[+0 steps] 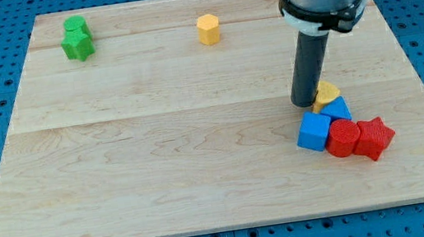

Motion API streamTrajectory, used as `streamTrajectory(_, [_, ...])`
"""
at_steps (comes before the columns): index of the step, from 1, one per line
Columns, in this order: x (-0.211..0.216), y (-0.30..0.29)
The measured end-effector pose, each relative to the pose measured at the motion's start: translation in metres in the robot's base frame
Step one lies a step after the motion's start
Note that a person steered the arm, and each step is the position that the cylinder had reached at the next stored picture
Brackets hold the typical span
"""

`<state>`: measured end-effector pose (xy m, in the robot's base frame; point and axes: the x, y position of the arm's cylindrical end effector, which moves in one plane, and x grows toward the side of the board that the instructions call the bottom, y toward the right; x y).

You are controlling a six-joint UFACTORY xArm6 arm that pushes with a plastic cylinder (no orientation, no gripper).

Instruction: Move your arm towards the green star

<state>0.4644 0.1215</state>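
The green star [79, 45] lies near the board's top left corner, with a green block [76, 24] touching it just above. My tip [306, 103] stands at the right side of the board, far to the right of and below the green star. It is right next to the left side of a yellow block [326, 94], at the top of a cluster.
The cluster at the lower right holds a blue triangular block [337, 108], a blue cube [314, 131], a red block [342, 138] and a red star [373, 137]. A yellow hexagonal block [209, 29] sits at top centre. The wooden board [157, 143] lies on a blue pegboard.
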Motion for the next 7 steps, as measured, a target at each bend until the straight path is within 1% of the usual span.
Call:
streamTrajectory(1, [-0.01,-0.005])
streamTrajectory(2, [-0.027,-0.024])
streamTrajectory(3, [-0.033,-0.037])
streamTrajectory(4, [-0.033,-0.037])
streamTrajectory(5, [-0.042,-0.045])
streamTrajectory(6, [-0.052,-0.092])
streamTrajectory(7, [-0.058,-0.16])
